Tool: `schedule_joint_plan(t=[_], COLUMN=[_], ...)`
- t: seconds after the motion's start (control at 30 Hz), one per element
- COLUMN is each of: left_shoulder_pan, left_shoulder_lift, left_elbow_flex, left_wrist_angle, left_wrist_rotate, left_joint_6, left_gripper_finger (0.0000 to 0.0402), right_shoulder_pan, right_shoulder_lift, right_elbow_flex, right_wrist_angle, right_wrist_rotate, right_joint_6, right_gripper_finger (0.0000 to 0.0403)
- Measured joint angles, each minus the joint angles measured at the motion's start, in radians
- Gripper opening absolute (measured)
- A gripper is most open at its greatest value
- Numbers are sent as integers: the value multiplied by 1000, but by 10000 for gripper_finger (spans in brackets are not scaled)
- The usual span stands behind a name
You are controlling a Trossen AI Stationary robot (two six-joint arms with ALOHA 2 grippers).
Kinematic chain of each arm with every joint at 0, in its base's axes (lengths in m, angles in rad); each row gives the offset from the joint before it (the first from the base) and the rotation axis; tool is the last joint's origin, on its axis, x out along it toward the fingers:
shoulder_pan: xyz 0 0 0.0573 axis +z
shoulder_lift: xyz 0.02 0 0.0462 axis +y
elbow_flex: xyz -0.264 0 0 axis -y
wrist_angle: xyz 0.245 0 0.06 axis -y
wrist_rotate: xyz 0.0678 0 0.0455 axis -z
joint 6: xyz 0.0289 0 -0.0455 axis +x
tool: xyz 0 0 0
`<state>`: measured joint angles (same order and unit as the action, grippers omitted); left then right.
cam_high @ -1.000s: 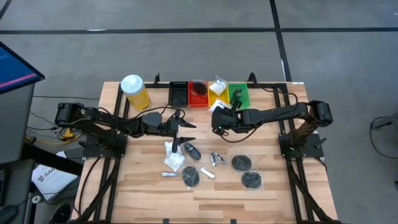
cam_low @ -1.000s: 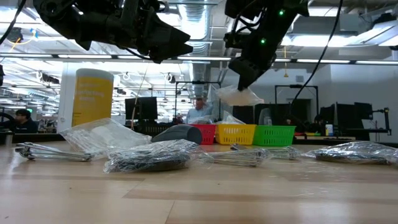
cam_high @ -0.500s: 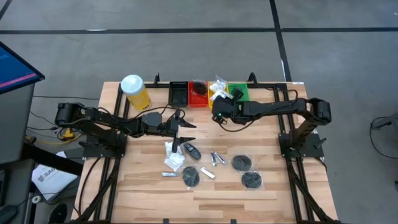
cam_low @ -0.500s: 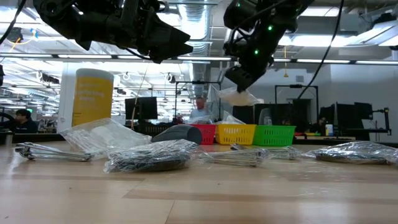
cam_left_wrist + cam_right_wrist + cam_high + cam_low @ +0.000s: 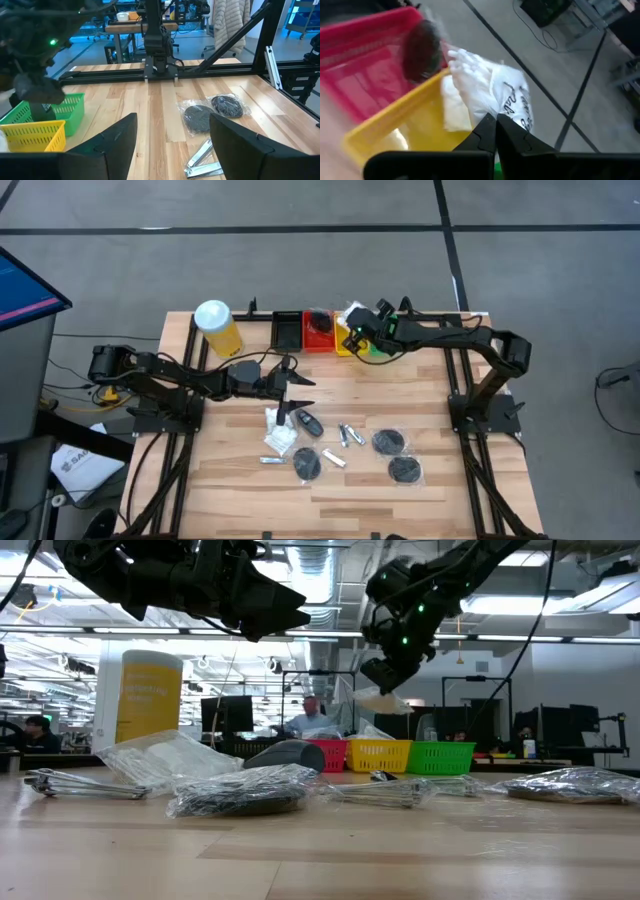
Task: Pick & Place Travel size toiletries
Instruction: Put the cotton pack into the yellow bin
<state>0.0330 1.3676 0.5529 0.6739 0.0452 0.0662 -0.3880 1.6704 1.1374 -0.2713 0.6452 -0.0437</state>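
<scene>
right hand (image 5: 496, 120) hangs over the small yellow plastic tray (image 5: 395, 135), fingers pinched on a white plastic sachet (image 5: 490, 95); left hand (image 5: 300, 392) waits spread open above the wooden bench (image 5: 450, 490), near the scattered flat round black discs (image 5: 388, 442).

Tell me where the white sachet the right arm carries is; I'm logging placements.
In the high view, the white sachet hangs from the right gripper above the yellow tray.

Overhead, straight down on the table (image 5: 420, 500). Table-height, level toward the yellow tray (image 5: 380, 754). Wrist-mounted, forward; right one close above that tray.
</scene>
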Motion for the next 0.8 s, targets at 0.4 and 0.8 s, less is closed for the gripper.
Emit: schedule_joint_plan(t=[0.4, 0.8], left_shoulder_pan=[0, 0], left_shoulder_lift=[0, 0], left_elbow_flex=[0, 0], left_wrist_angle=[0, 0], left_wrist_rotate=[0, 0], left_joint_6=[0, 0], left_gripper_finger=[237, 237], right_shoulder_pan=[-70, -64], right_shoulder_lift=[131, 185], right_elbow_flex=[0, -1], right_wrist_angle=[132, 127], right_wrist_rotate=[-61, -100], right_joint_6=[-77, -79], right_gripper_finger=[0, 4])
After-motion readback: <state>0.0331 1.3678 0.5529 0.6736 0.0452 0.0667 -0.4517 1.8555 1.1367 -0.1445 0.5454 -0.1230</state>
